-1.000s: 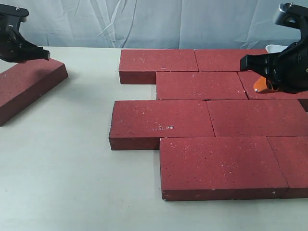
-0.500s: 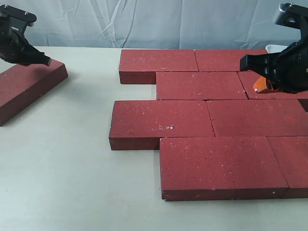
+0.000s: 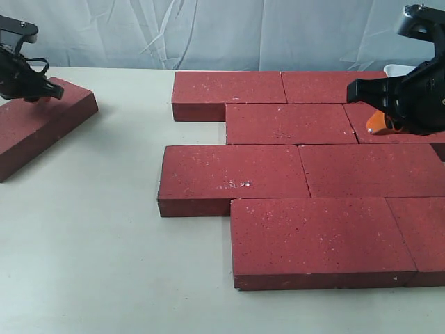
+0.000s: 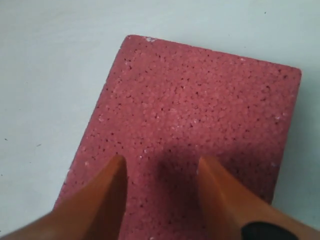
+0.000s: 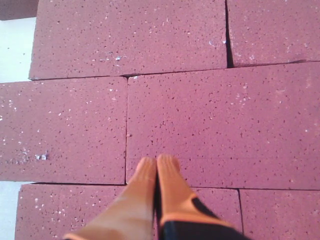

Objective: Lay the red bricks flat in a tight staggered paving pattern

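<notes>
We see the red bricks laid flat in four staggered rows on the table, edges touching. The rows run off the right edge of the exterior view, so we cannot count them all. A lone brick lies well apart at far left, turned at an angle, its near end cut off. Over its top sits the left gripper, orange fingers apart, nothing between them. The right gripper, fingers pressed together and empty, hangs over the paving. It hides most of a white object behind it; we cannot tell whether that is a container.
</notes>
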Action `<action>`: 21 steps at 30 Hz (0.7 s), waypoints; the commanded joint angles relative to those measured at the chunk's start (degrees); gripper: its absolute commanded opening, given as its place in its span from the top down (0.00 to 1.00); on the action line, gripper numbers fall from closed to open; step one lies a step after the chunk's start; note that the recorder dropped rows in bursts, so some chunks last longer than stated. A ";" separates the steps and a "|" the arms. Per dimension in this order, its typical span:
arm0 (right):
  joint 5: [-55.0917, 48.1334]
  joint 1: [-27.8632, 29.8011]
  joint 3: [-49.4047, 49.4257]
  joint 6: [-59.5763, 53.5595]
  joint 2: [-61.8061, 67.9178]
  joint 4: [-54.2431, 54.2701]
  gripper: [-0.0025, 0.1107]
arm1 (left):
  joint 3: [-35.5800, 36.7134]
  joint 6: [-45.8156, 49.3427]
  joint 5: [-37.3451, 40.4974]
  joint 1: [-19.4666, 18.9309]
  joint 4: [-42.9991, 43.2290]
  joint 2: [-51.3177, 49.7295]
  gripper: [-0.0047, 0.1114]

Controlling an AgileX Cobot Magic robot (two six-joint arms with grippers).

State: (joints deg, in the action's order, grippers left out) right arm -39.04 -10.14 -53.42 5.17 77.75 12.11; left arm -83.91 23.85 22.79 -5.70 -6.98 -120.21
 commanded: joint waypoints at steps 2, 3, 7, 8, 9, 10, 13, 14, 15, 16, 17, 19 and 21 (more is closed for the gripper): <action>0.70 0.35 0.23 -0.17 -0.47 0.04 0.99 | -0.04 3.56 0.76 -0.78 -2.29 -0.94 0.58; 0.70 0.35 0.23 -0.17 -0.47 0.04 0.99 | -0.04 3.72 0.76 -0.78 -2.41 -1.28 0.58; 0.70 0.35 0.23 -0.17 -0.47 0.04 0.99 | -0.04 7.77 3.03 -0.78 -2.92 -3.26 0.58; 0.70 0.35 0.23 -0.17 -0.47 0.04 0.99 | -0.04 8.81 3.51 -0.78 -3.26 -3.54 0.58; 0.70 0.35 0.23 -0.17 -0.47 0.04 0.99 | -0.04 10.10 4.23 -0.78 -3.82 -3.80 0.58; 0.70 0.35 0.23 -0.17 -0.47 0.04 0.99 | -0.04 12.24 4.98 -0.78 -4.22 -3.96 0.58; 0.70 0.35 0.23 -0.17 -0.47 0.04 0.99 | -0.09 18.25 8.07 -0.67 -6.85 -3.96 0.58; 0.70 0.35 0.23 -0.17 -0.47 0.04 0.99 | -0.19 20.89 9.40 -0.67 -8.79 -3.96 0.58; 0.70 0.35 0.23 -0.17 -0.47 0.04 0.99 | -0.19 24.98 11.14 -0.67 -11.19 -3.96 0.58; 0.70 0.35 0.23 -0.17 -0.47 0.04 0.99 | -0.19 29.32 13.06 -0.67 -13.70 -3.96 0.58; 0.70 0.35 0.23 -0.17 -0.47 0.04 0.99 | -0.19 33.44 14.67 -0.67 -15.85 -3.96 0.58; 0.70 0.35 0.23 -0.17 -0.47 0.04 0.99 | -0.19 40.12 18.52 -0.67 -20.29 -3.96 0.58; 0.70 0.35 0.23 -0.17 -0.47 0.04 0.99 | -0.19 44.67 23.06 -0.67 -23.81 -3.96 0.58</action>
State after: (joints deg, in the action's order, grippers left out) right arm -39.04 -10.14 -53.42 5.17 77.75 12.11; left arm -85.24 60.63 34.04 -6.77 -25.91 -122.50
